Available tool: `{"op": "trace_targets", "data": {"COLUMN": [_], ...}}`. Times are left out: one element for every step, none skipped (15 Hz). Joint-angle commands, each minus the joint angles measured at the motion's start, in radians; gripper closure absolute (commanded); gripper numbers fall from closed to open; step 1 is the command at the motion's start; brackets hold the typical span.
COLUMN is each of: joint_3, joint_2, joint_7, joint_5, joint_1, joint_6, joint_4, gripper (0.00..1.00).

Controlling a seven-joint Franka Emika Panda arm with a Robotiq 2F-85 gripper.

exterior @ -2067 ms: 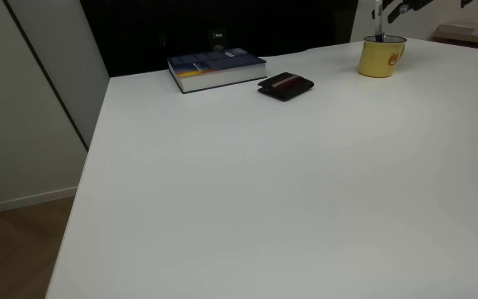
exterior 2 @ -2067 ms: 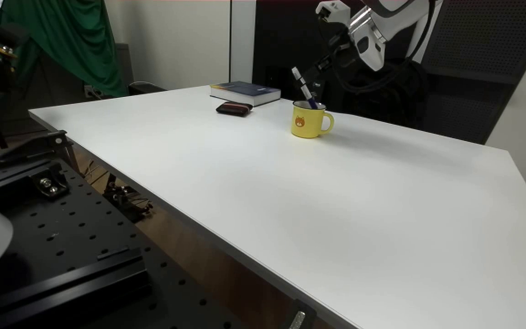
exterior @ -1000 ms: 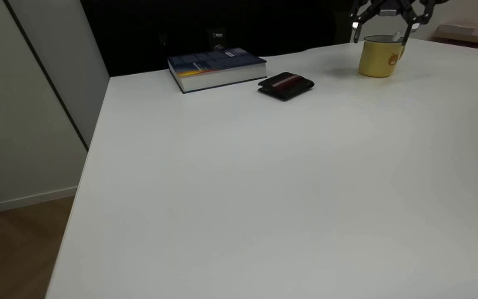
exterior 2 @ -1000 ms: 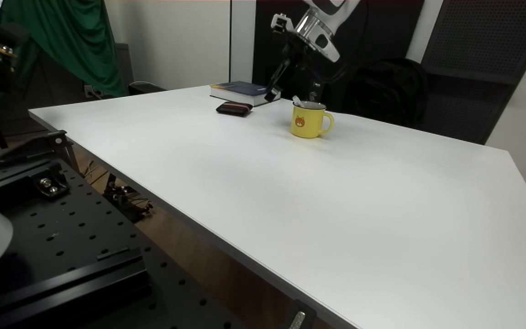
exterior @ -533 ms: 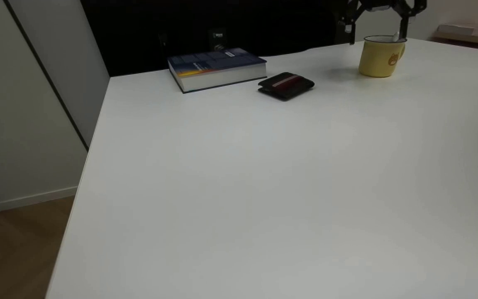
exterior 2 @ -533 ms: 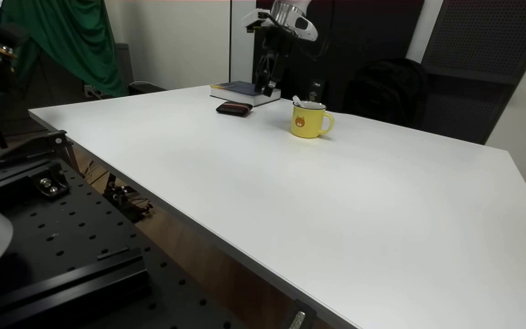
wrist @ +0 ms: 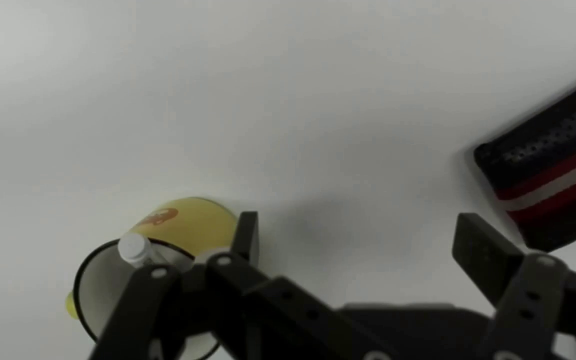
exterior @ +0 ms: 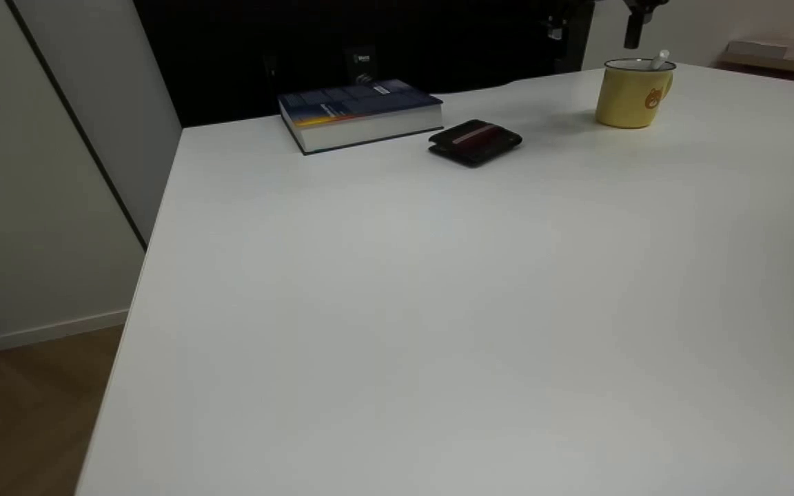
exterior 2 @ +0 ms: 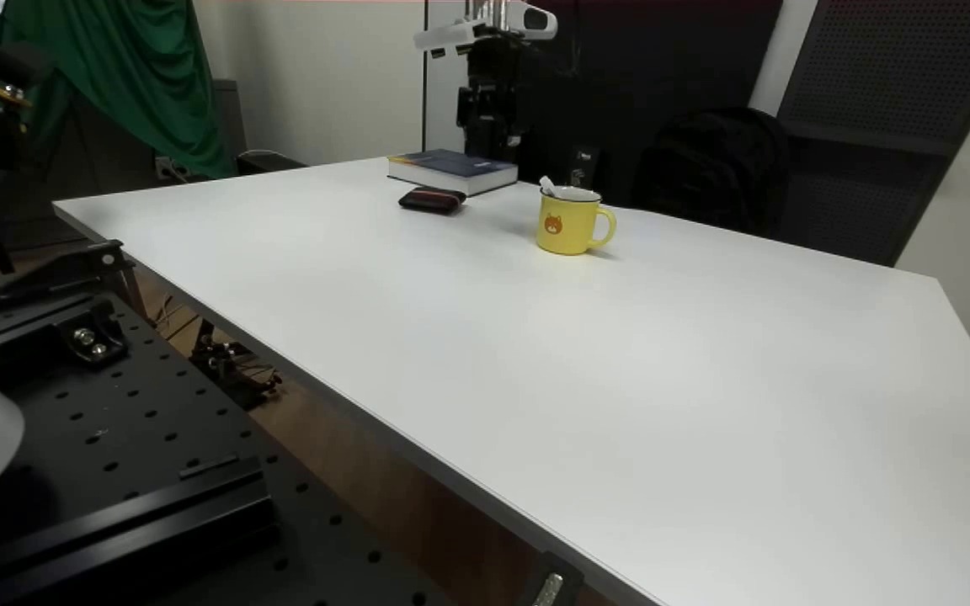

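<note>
Wrist view: a gripper (wrist: 358, 222), spread wide and empty, hangs above and right of the yellow mug (wrist: 195, 222); a pen (wrist: 134, 248) (mostly hidden) slants out of the mug, a wallet (wrist: 550, 180) lying farther right.

My wrist view is dim and grey, with a pale glow on the table (wrist: 23, 45), upper left, and a blurry shadow beside the mug (wrist: 200, 225). The gripper (wrist: 360, 227) looks slightly soft. In an exterior view, the bag (exterior 2: 712, 168) nearly sinks into black.
</note>
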Motion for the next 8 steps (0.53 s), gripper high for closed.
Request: {"op": "trace_targets", "data": {"joint_3": [0.035, 0.049, 0.059, 0.068, 0.039, 0.046, 0.05, 0.052], "joint_2": [-0.082, -0.089, -0.093, -0.096, -0.046, -0.051, -0.053, -0.053], "joint_7": [-0.161, -0.205, -0.234, -0.236, -0.195, -0.206, -0.213, -0.218], "joint_5": [-0.011, 0.003, 0.015, 0.037, 0.011, 0.015, 0.018, 0.021], "joint_1": [-0.022, -0.033, -0.039, -0.044, -0.018, -0.022, -0.024, -0.026], "joint_6": [0.15, 0.179, 0.202, 0.213, 0.174, 0.186, 0.192, 0.196], "joint_4": [-0.128, -0.145, -0.159, -0.167, -0.097, -0.109, -0.115, -0.117], "gripper": [0.0, 0.0, 0.0, 0.0, 0.0, 0.0, 0.0, 0.0]}}
